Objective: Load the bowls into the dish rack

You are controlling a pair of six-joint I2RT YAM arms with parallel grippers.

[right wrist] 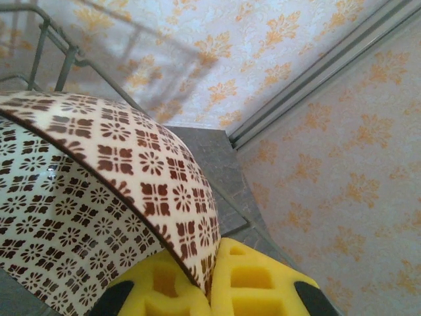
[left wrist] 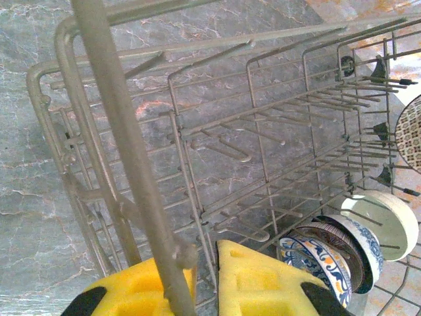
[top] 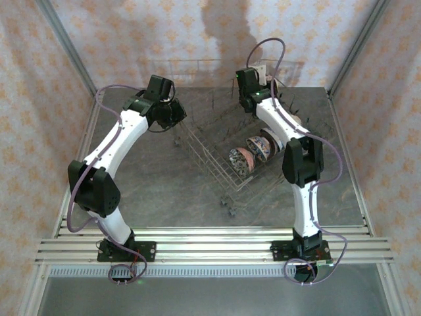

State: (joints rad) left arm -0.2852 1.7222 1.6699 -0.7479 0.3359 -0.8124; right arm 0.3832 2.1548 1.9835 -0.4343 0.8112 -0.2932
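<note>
Currently the left hand (left wrist: 204, 282) pinches the dish rack (left wrist: 122, 131), the right hand (right wrist: 207, 283) a patterned bowl (right wrist: 99, 184).

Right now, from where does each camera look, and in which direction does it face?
Top external: above and behind the robot, looking down on the table, the dish rack and the bowls standing in it; the left arm and right arm show.
Left wrist: on the left arm, facing the dish rack's wires; the left gripper is shut on one wire.
Right wrist: on the right arm, facing a papered wall; the right gripper pinches a brown-patterned bowl.
Shared: top external and left wrist both show the dish rack and its bowls.
</note>
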